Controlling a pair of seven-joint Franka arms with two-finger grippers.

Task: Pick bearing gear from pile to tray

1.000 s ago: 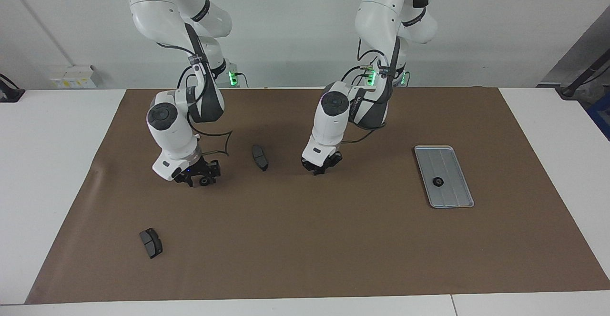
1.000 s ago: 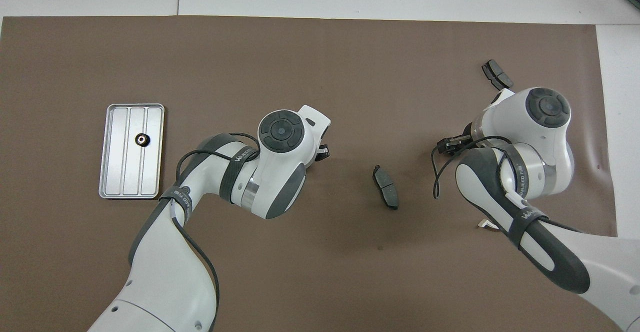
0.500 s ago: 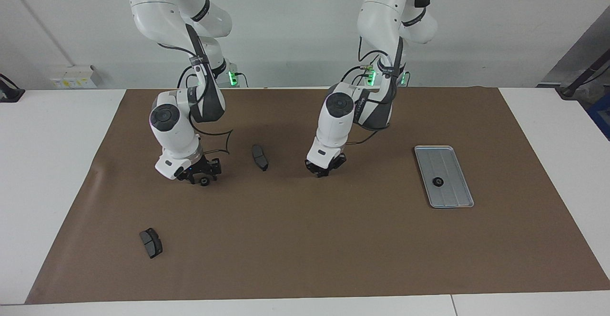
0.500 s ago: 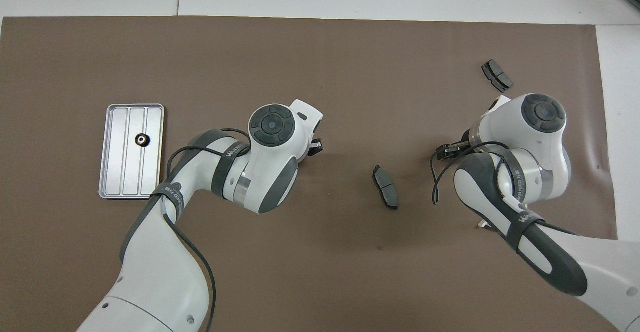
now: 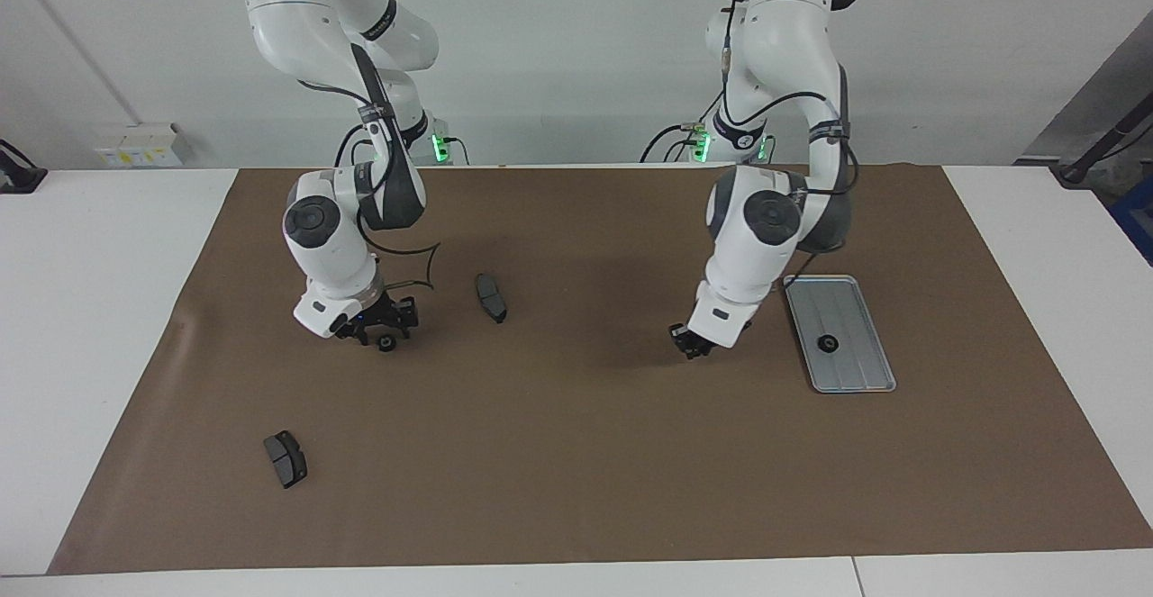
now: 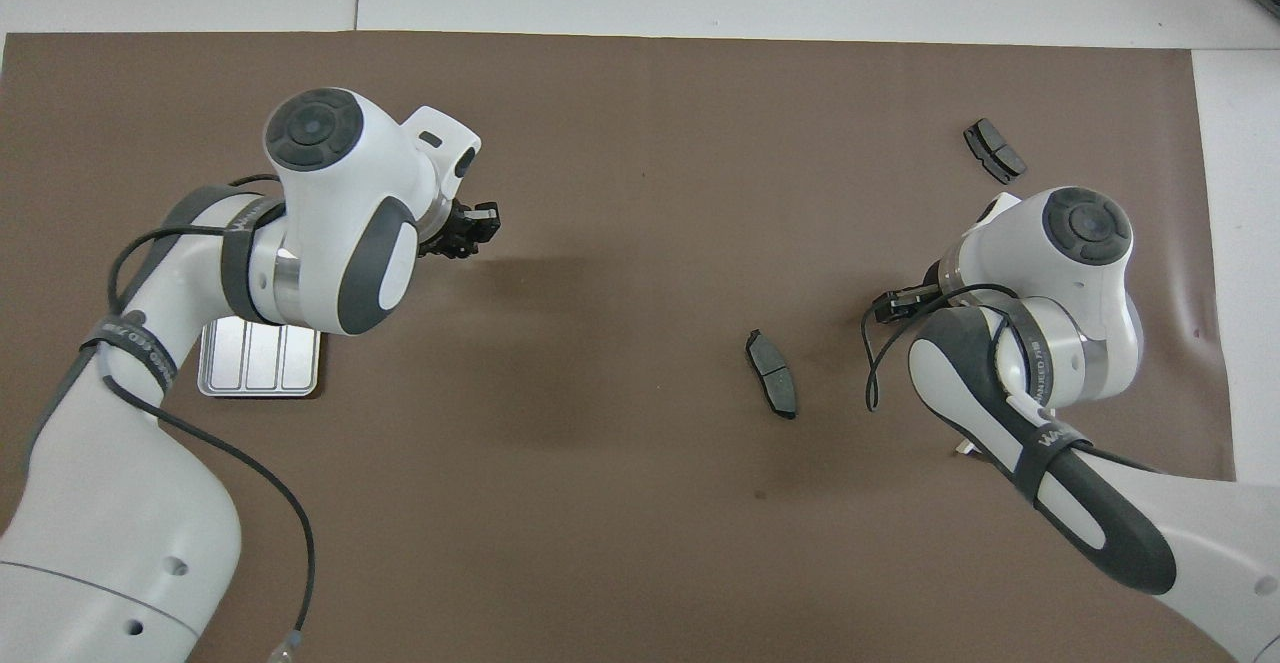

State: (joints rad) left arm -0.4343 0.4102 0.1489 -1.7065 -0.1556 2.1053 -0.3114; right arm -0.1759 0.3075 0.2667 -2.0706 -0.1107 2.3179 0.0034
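Gears are the parts being sorted: one small black gear (image 5: pixel 826 342) lies in the silver tray (image 5: pixel 860 376), just beside the left gripper (image 5: pixel 691 348) on the side of the left arm's end of the table. That gripper hangs over the brown mat (image 5: pixel 576 453) with its fingertips closed on a small part. The right gripper (image 5: pixel 382 334) is low over the mat toward the right arm's end, its jaws spread around a second black gear (image 5: pixel 385 343). A dark curved pad (image 5: pixel 491 297) lies on the mat between the two grippers, beside the right one. Another dark pad (image 5: pixel 285 458) lies well apart from the right gripper, farther from the robots. In the overhead view the left arm covers most of the tray.
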